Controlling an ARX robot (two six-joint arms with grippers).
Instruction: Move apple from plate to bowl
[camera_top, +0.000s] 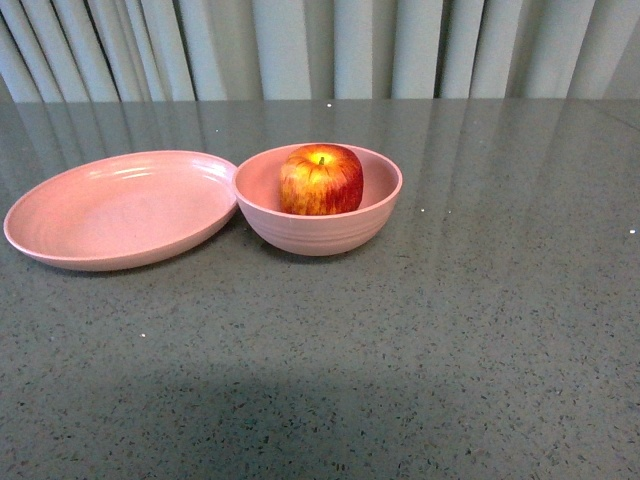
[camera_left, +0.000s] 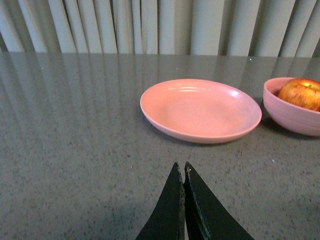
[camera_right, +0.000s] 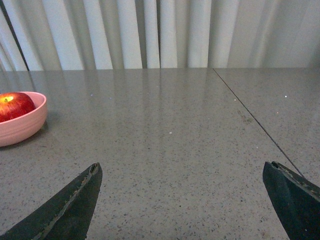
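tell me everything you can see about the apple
The apple is round and red with yellow-orange streaks down its near side and a short stem in a yellowish dip on top. Its skin looks smooth with a slight shine. It sits upright inside the deep pink bowl, its top rising a little above the rim and its lower part hidden by the near wall. The shallow pink plate beside the bowl holds nothing. Neither hand touches it; both are away from the bowl.

The right end effector (camera_right: 182, 200) hangs spread wide over the grey table (camera_right: 175, 140); the apple (camera_right: 15, 106) sits in the bowl (camera_right: 27, 127).
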